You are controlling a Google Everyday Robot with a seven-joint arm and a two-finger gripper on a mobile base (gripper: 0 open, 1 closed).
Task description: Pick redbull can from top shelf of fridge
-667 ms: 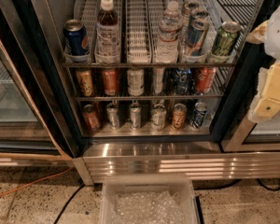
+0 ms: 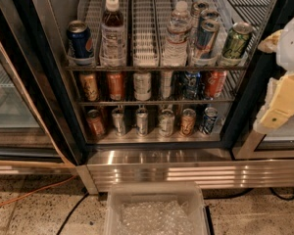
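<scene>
Blue-and-silver redbull can [image 2: 206, 36] sat on the top shelf [image 2: 144, 31] of the fridge [image 2: 161, 169]; gripper [image 2: 282, 80] was off at the right edge.
Can stood at the front of its lane, leaning slightly, with the clear water bottle [image 2: 177, 33] in the lane to its left and the green can [image 2: 235, 43] in the lane to its right. More can tops showed behind it in the same lane. Further left on that pale wire rack: one bare lane, then a bottle of brown drink [image 2: 112, 31], then a dark blue cola can [image 2: 80, 40]. Two darker shelves below held rows of mixed cans. White-and-cream gripper hung outside the cabinet, beside the right door frame, well apart from the redbull can and touching nothing; it was open. A clear plastic bin [image 2: 154, 192] sat on the speckled floor before the steel base.
</scene>
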